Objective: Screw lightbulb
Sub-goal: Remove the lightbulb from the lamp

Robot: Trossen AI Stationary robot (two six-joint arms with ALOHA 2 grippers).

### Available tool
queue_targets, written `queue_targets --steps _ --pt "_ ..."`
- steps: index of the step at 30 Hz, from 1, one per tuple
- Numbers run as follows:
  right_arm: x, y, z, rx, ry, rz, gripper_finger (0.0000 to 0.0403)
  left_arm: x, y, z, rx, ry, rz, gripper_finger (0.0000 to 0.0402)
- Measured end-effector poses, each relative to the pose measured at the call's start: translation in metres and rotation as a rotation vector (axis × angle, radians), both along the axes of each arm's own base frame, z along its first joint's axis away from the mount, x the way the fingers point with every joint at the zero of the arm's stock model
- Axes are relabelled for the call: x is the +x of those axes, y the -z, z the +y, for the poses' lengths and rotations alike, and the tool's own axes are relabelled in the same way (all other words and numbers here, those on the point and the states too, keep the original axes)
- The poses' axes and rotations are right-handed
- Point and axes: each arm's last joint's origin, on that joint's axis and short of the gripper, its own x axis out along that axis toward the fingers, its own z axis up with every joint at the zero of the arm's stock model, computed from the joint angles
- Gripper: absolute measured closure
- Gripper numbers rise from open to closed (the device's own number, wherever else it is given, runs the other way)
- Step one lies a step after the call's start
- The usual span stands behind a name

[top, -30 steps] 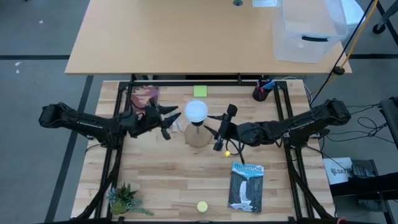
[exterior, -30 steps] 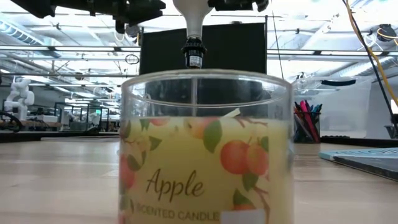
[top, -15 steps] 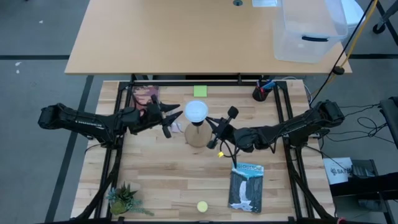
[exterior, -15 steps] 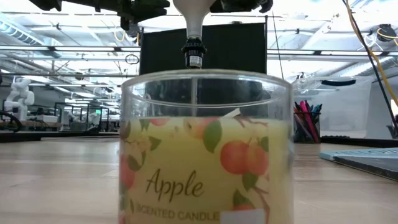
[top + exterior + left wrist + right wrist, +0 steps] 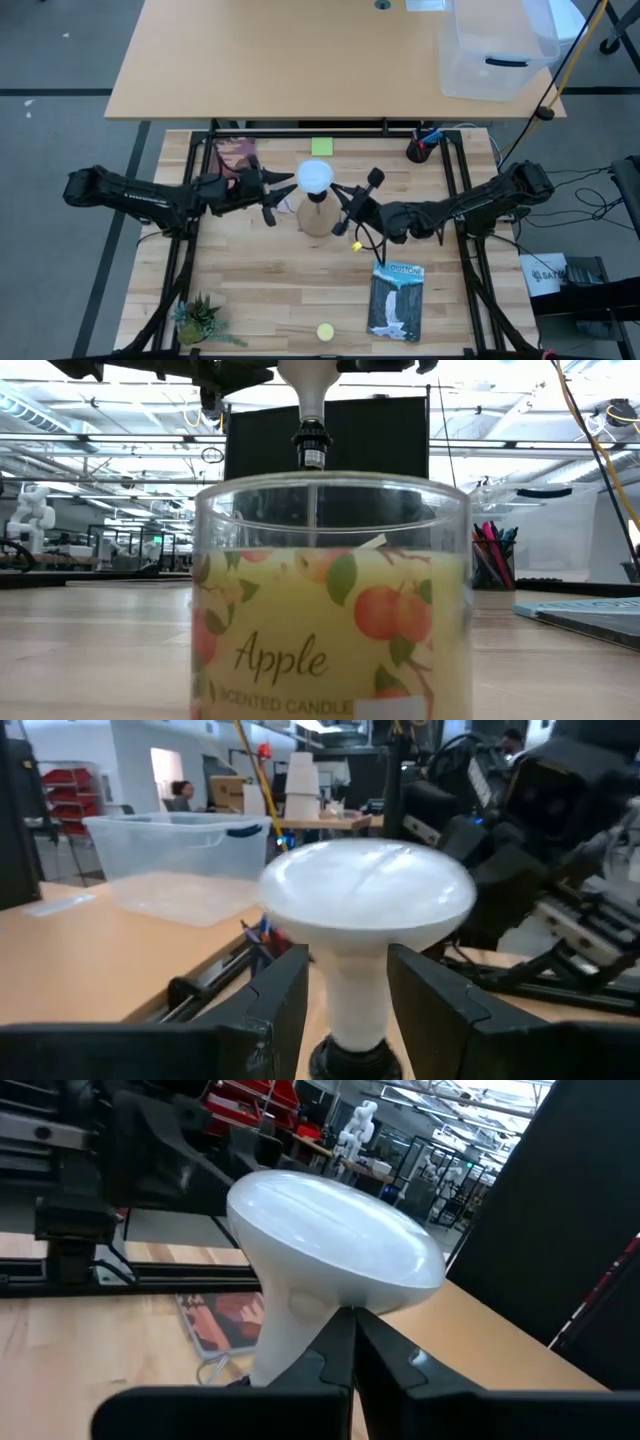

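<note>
The lightbulb [image 5: 315,177], with a white dome and a pale tapered neck, stands upright over the round wooden base [image 5: 317,220] at mid-table. The low view shows its dark screw end [image 5: 313,448]. A candle jar hides whatever lies under that end. My left gripper [image 5: 280,193] reaches in from the table's left and is part open beside the bulb's neck. My right gripper [image 5: 338,196] comes from the right. It is shut, and its tips [image 5: 350,1342] stand just under the dome [image 5: 330,1240] beside the neck. My left gripper holds its two fingers open beside the lightbulb's neck [image 5: 348,990], just below the dome. The fingers come in level from the table's left. The bulb stands upright with its dome on top. My right gripper's shut tips stand against the neck; whether they touch it I cannot tell.
A glass candle jar [image 5: 330,600] fills the low view and stands near the table's front edge [image 5: 325,331]. A book [image 5: 395,300] lies at near right. A potted plant [image 5: 200,322], a pen cup [image 5: 420,150] and a green note [image 5: 321,146] are also on the table.
My right gripper has shut and its wrist has drawn slightly toward the table's near edge and the bulb. The lightbulb and my left gripper have kept their place.
</note>
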Motion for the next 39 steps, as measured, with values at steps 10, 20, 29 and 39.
queue_targets --steps 10,20,29,39 --pt "0.002 0.004 -0.014 -0.008 0.05 0.042 0.0403 0.012 0.017 -0.004 -0.026 0.025 0.081 0.026" --pt "-0.002 0.013 -0.001 0.026 0.049 0.094 0.0403 -0.003 -0.001 0.012 0.018 -0.104 0.007 0.026" --pt "-0.003 0.003 0.004 -0.048 0.059 0.062 0.0403 0.003 -0.01 0.023 0.015 -0.024 -0.015 0.0297" --pt "-0.003 -0.001 0.004 -0.077 0.057 0.054 0.0403 0.004 -0.01 0.021 0.028 0.004 0.005 0.037"
